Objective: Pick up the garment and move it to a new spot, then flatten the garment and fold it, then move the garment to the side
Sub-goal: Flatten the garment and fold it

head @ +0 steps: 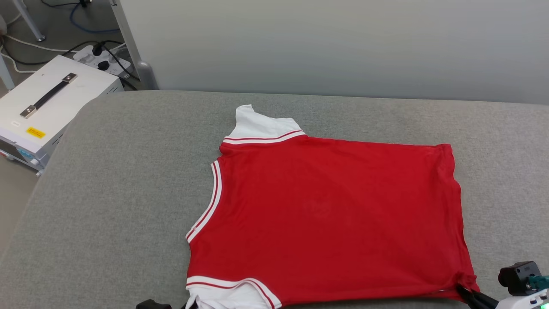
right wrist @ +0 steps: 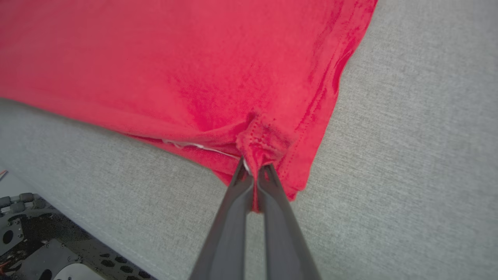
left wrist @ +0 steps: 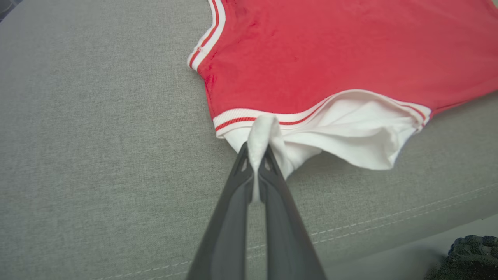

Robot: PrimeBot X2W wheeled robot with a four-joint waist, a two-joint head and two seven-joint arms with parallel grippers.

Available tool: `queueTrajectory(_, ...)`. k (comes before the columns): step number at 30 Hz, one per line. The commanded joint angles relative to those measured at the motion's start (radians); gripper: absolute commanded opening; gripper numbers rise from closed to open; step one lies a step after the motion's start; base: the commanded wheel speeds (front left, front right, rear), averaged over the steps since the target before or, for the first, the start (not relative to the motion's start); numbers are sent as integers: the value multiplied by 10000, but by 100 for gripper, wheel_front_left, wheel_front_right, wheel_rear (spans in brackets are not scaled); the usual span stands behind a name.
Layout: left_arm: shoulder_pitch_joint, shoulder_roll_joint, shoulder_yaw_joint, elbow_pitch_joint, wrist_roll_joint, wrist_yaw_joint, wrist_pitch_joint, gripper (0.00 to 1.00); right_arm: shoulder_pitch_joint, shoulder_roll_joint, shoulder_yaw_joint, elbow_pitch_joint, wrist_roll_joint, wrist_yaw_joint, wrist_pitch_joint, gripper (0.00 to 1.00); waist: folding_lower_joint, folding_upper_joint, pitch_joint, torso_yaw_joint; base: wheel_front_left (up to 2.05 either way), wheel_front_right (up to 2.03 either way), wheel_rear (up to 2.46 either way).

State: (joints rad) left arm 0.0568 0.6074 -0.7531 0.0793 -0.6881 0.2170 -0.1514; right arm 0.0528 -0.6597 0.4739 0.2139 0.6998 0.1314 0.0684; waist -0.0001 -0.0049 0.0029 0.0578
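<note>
— How is it gripped?
— The white sleeve (left wrist: 350, 136) is pinched in the clenched left gripper (left wrist: 256, 153), and the red hem corner (right wrist: 264, 136) in the clenched right gripper (right wrist: 255, 171).
— And the garment (head: 326, 214)?
— It is laid flat on the grey cushion (head: 128, 193).
— What could fail?
— Thin pinches may be lost if one side is pulled harder. A white case (head: 47, 103) is set well apart, left; no obstruction is judged.

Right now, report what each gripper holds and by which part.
Both hold the garment. The left gripper pinches the edge of its nearer white sleeve; the right gripper pinches its red hem corner.
</note>
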Motion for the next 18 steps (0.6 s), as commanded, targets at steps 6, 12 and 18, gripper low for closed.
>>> queueTrajectory(6, -167, 156, -148, -168, -32, -26, 258, 0, 887, 462, -960, -736, -588, -7, 690, 0, 1, 49, 40, -5, 0, 0, 0)
queueTrajectory(12, -1158, 157, 8, 41, 136, -320, 295, 0, 853, 831, -1488, -1377, -843, -7, 1101, 0, 1, 49, 249, -71, 0, 0, 0)
queueTrajectory(18, -2595, 36, 40, 575, 402, -934, 388, 0, 374, 916, -2041, -1819, -894, -7, 1390, 0, 1, 49, 721, -223, 0, 0, 0)
